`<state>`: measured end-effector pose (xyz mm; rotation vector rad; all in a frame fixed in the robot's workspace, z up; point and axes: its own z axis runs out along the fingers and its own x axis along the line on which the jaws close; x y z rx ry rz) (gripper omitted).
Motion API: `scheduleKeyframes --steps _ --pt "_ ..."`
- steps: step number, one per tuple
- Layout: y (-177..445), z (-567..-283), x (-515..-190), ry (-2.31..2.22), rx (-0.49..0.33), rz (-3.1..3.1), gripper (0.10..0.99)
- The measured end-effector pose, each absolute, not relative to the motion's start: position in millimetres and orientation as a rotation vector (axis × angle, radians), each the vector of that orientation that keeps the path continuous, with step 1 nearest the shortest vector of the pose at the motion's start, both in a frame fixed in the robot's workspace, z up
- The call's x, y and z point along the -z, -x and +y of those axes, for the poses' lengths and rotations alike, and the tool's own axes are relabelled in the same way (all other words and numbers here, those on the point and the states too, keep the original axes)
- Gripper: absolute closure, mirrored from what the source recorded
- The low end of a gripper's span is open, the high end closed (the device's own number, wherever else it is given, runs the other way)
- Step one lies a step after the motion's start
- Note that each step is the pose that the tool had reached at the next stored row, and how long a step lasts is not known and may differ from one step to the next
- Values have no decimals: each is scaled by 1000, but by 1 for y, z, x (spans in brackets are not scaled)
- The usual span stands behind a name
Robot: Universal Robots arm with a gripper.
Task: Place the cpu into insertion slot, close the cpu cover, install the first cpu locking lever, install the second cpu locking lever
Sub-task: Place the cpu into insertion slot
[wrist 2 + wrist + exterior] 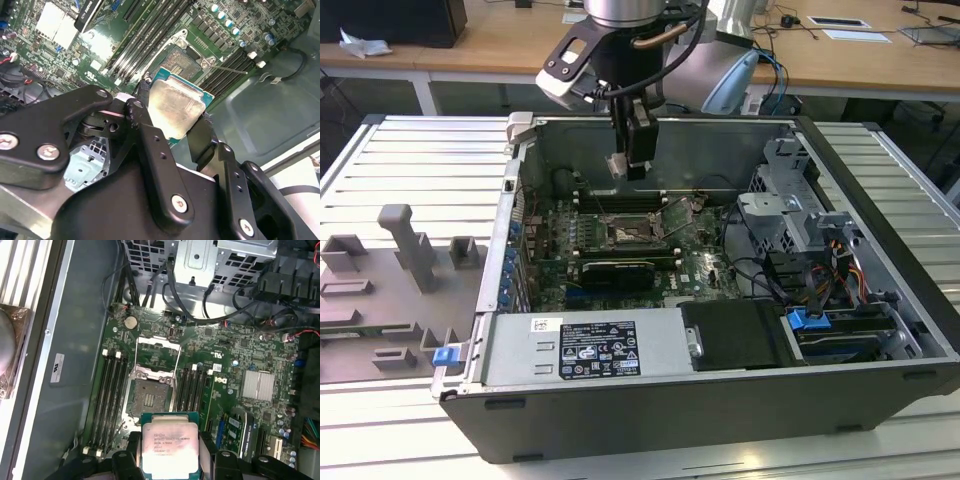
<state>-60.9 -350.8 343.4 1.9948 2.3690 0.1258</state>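
The cpu (170, 445) is a small flat square with a dull silver top and a green edge. It has small dark print on top. The black pincer (171, 114) grips it by two sides, one finger (142, 100) on each side, closed just as far as the chip is wide. The chip hangs in the air above the green board, not yet in the insertion slot (150, 397).

The slot lies bare, dark in the middle with a shiny rim. The cpu cover (156, 340), a thin silver frame, is flipped open at one end of the slot. Long black memory slots (112, 400) run along both sides of it. A ribbed silver block (258, 385) sits farther off on the board.

In the exterior view a long black card (615, 270) lies near the slot, and wires (820, 270) bunch up at the exterior view's right. A grey box (520, 350) carries a black label (597, 350) full of tiny print. The open computer case (620, 420) lies on a ridged metal bench (410, 150), beside grey holders (410, 250).
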Motion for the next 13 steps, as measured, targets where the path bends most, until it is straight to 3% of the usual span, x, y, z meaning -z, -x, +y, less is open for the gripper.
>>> scheduleKeyframes --steps 13 --pt "61 -350 -322 -2105 -121 2268 545"
